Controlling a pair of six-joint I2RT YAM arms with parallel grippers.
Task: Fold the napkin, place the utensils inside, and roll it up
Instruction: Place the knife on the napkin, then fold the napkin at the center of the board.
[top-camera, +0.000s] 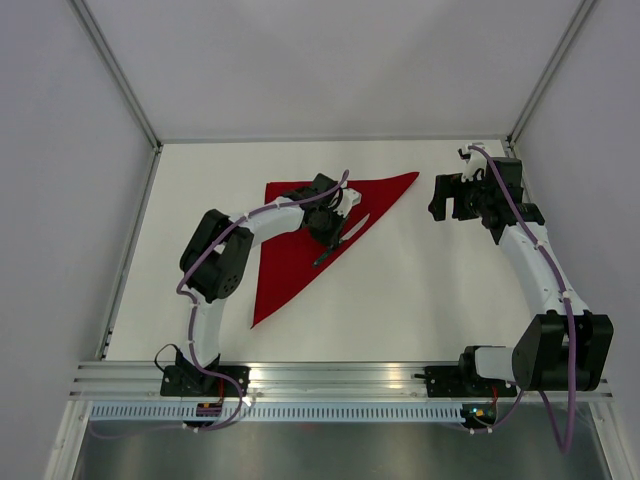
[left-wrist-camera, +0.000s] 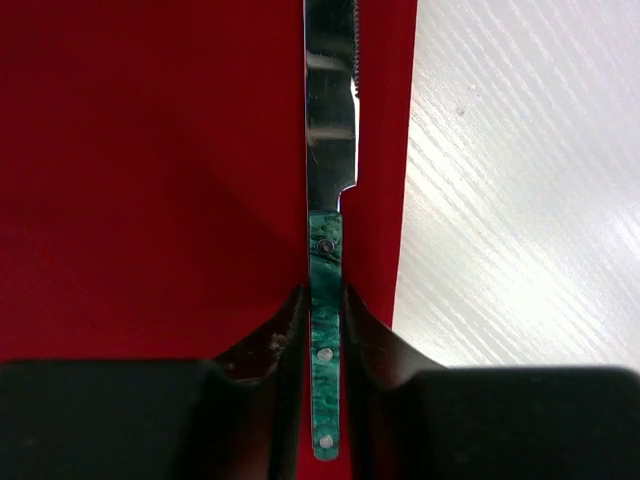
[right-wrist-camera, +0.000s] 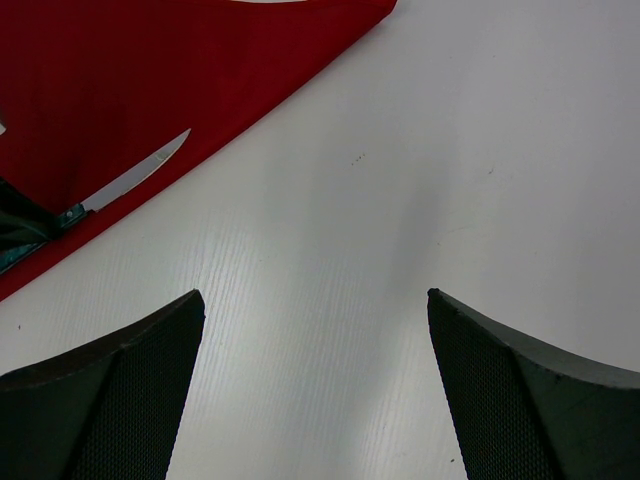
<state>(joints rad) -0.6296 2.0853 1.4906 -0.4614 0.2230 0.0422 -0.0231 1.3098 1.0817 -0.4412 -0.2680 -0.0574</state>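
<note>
Near-centre of white worktop (top-camera: 420, 310): bright red thin cloth napkin (top-camera: 290, 262) lies flat as triangle, long edge running 7 to 1 o'clock. Farther in, left jaws clenched on green marbled handle of steel-bladed knife (left-wrist-camera: 326, 235). Knife sits on napkin just inside that edge, blade toward 1 o'clock. Farthest, right jaws spread wide, holding nothing, above bare worktop at 3 o'clock from napkin's far tip.

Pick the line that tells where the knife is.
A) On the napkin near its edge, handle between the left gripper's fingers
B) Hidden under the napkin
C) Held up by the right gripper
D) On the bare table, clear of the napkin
A: the knife lies on the napkin near its edge, its green handle clamped in the left gripper; the right gripper is open over the table.
</note>
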